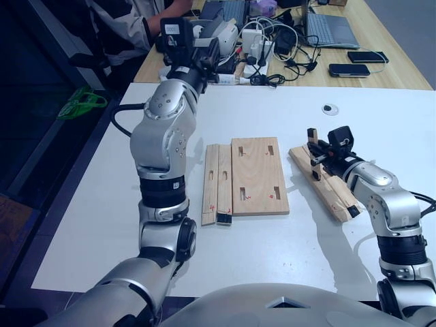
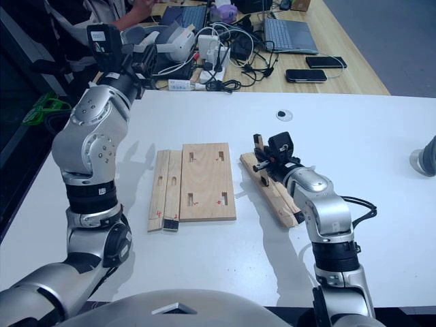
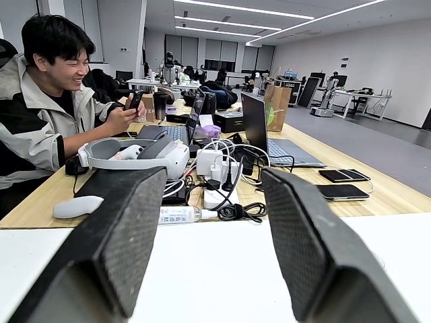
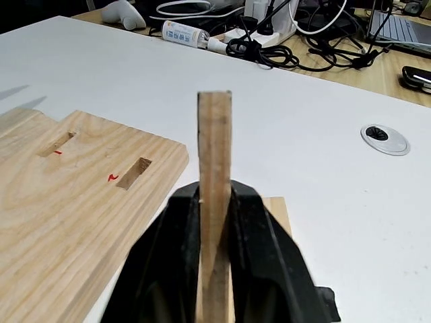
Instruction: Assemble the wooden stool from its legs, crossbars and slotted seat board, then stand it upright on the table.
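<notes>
Wooden strip (image 4: pixel 215 134), pinched on edge in the right gripper (image 4: pixel 215 202), stood near the right side of the slotted seat board (image 1: pixel 257 176), the raised left gripper (image 3: pixel 209 249) spread and empty; so thin a hold could have let it twist and jam at a slot

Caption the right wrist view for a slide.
Right gripper clamps a wooden slat, with the slotted seat board lying nearby on the white table.

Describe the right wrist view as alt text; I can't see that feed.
The right gripper has its jaws shut on a thin wooden strip held on edge. The slotted seat board lies flat on the white table beside it, with a round cable grommet farther off.
</notes>
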### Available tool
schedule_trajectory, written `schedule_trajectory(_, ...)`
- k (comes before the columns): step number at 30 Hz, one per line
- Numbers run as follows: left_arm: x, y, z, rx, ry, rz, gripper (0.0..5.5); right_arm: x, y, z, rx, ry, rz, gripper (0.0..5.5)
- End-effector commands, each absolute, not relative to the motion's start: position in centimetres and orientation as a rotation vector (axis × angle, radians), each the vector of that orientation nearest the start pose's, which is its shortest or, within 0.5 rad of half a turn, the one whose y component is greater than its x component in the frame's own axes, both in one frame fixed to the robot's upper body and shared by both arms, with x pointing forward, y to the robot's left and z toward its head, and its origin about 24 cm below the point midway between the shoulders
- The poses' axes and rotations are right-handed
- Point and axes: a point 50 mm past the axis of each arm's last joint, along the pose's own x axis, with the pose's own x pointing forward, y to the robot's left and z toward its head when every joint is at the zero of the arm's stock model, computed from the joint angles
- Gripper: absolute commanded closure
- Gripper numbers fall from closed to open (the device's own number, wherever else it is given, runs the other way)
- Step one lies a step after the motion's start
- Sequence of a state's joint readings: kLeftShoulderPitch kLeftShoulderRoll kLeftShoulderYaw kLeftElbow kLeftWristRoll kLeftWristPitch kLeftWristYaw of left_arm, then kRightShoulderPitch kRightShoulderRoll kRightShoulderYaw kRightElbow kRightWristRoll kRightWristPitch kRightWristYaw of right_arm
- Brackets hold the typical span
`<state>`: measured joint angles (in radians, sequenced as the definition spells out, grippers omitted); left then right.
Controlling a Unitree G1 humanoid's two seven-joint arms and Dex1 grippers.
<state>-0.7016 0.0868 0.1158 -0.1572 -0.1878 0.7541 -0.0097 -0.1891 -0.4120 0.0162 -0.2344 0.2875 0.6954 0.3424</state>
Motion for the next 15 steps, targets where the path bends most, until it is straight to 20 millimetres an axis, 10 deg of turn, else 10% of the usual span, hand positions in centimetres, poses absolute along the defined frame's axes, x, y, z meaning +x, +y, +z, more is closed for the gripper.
schedule_trajectory(1, 33.8, 12.1, 21.2, -0.065, -0.073, -0.19, 2.93, 27.8, -18.1, 12.0, -0.152, 0.163, 0.445, 5.1)
schedule_trajectory(6, 34.4, 10.4, 21.2, -0.044, -0.043, -0.257, 2.93, 28.6, -17.1, 14.3, -0.142, 0.058, 0.498, 5.1)
schedule_trajectory(15, 34.5, 9.7, 21.1, -0.048, -0.039, -0.278, 2.93, 28.2, -19.5, 9.7, -0.09, 0.298, 0.43, 5.1)
